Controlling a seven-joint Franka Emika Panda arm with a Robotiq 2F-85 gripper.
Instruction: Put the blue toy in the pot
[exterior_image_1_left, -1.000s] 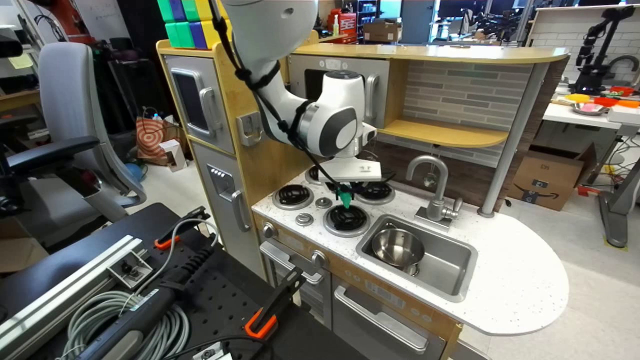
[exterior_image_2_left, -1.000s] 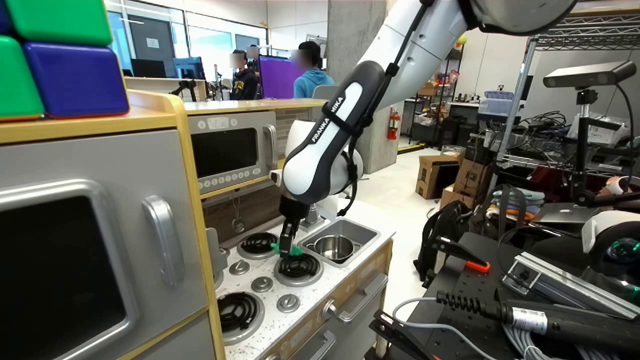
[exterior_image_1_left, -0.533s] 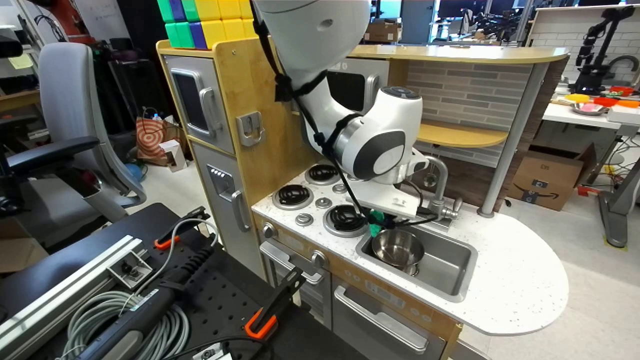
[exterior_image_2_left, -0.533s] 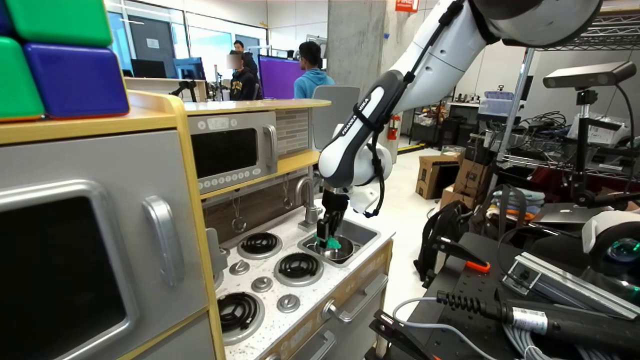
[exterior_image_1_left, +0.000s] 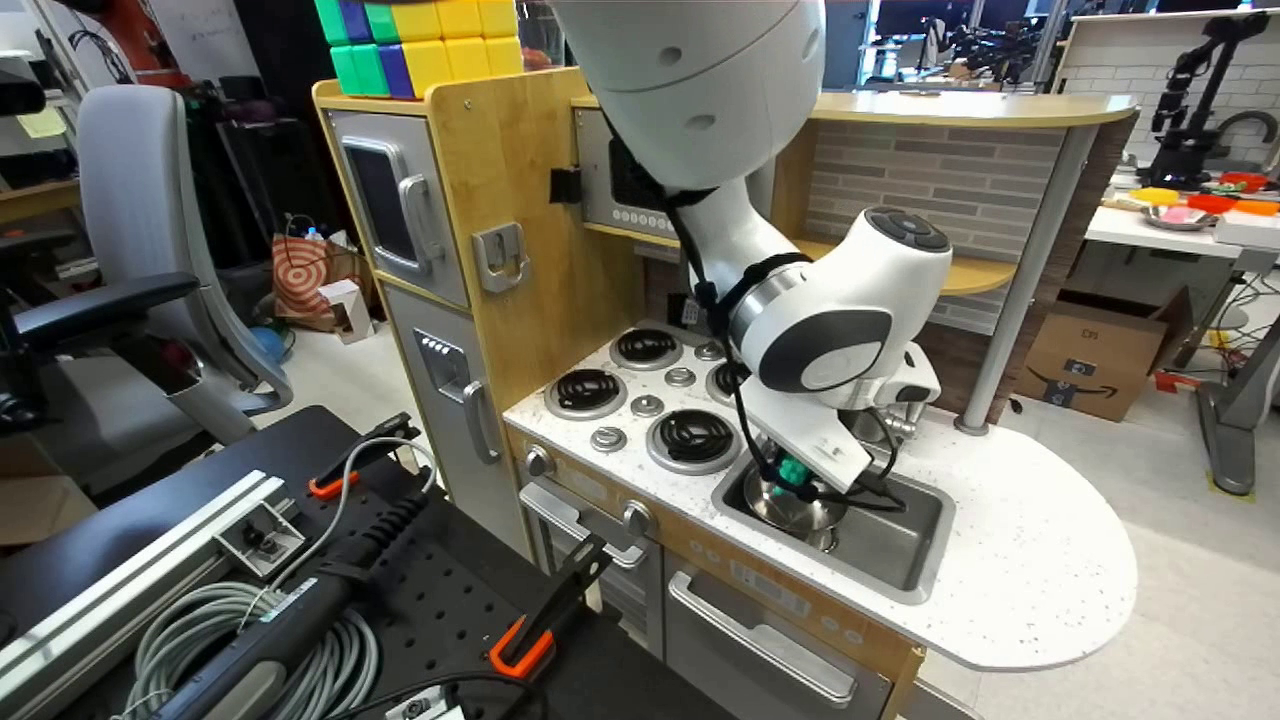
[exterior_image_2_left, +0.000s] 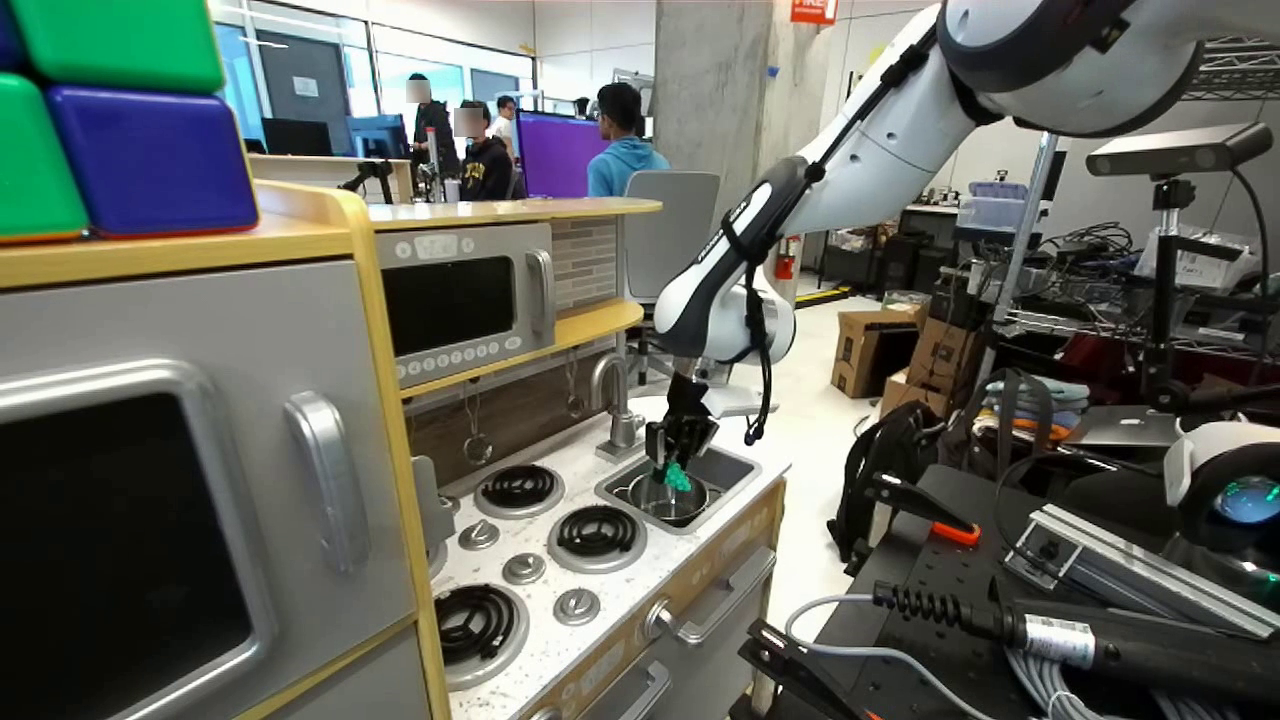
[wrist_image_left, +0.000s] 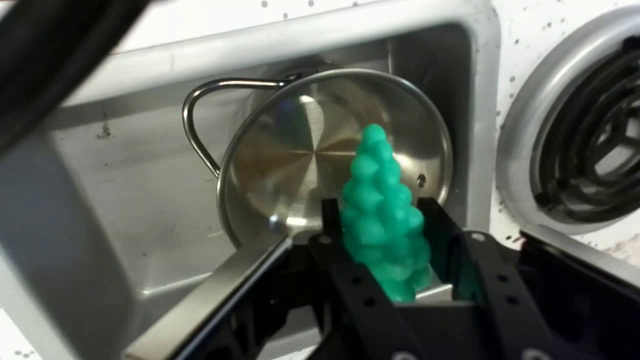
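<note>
The gripper is clamped on the teal toy, at lower centre in the wrist view, over the pot; whether the toy's tip is below the rim cannot be determined. The pot sits in the sink, its wire handle projecting left. A burner occupies the right edge. A blurred dark band obstructs the upper left corner. In an exterior view, the faucet stands left of the gripper, apart from it.
</note>
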